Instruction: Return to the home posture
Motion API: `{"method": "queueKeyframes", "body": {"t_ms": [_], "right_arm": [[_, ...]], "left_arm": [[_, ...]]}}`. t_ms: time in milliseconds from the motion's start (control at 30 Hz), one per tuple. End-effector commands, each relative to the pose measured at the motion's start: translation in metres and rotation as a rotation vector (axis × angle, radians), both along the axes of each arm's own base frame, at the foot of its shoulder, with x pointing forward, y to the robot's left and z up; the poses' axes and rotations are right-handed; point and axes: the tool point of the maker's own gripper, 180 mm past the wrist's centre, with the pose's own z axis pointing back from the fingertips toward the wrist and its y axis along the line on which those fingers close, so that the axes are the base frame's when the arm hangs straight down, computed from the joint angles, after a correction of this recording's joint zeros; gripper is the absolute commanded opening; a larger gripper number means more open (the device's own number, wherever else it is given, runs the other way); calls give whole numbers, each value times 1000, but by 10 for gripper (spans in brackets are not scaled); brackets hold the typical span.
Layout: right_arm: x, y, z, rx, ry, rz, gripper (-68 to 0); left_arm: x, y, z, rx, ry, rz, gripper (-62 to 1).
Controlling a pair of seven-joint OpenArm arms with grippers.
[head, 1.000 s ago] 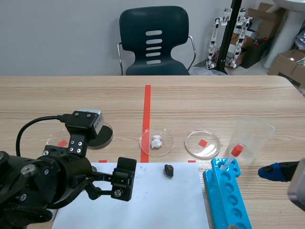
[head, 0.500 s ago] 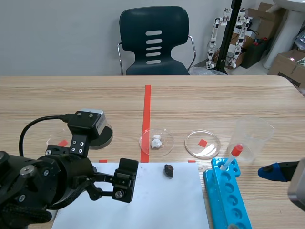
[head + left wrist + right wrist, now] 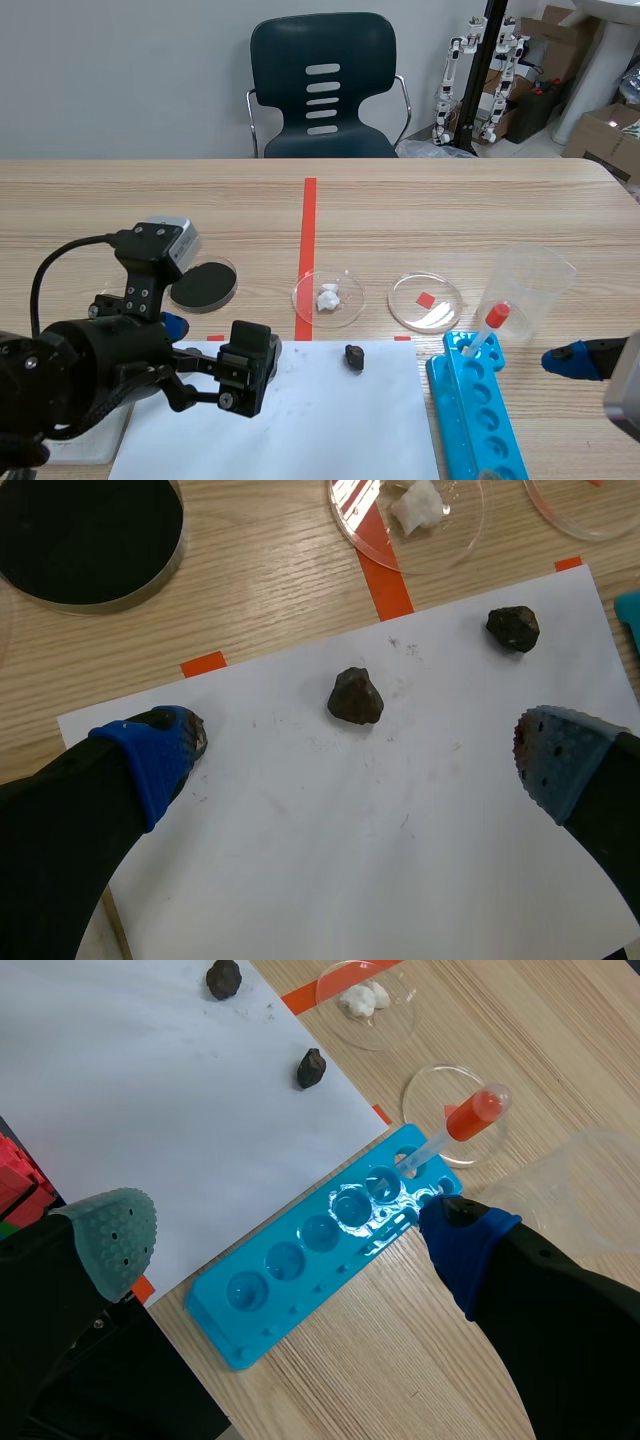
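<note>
Looking down past my left gripper [image 3: 355,765], I see its two fingers spread wide, with nothing between the pads. It hangs low over the white sheet of paper [image 3: 400,870], toward the sheet's left side in the scene view. A dark stone [image 3: 355,697] lies on the sheet just ahead of the gap between the fingers. A second dark stone [image 3: 513,628] lies near the sheet's far edge, ahead of the paler-padded finger. Beyond the sheet sit a petri dish [image 3: 455,540] with white lumps in it and a round black-filled dish [image 3: 85,530].

My right gripper [image 3: 285,1240] is likewise spread apart and holds nothing. It hangs to the right of the blue well rack [image 3: 285,1260], which lies just beside the sheet. A dropper [image 3: 470,1115] with a red bulb leans in a well at the rack's far end, and a clear beaker [image 3: 600,1190] stands beside that end. In the scene view my two grippers are well apart, each low on its own side of the table.
</note>
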Motion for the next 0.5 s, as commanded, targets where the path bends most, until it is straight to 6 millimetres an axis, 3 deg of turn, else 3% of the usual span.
{"method": "queueKeyframes", "body": {"t_ms": [0,233,467], "right_arm": [[4,3,8,8,-27,13,-128],[4,3,8,8,-27,13,-128],[4,3,8,8,-27,13,-128]], "left_arm": [[1,-1,7,-28,-36,10,14],[-4,23,18,-25,-133,68,14],[-14,48,46,5,-243,95,14]]}}
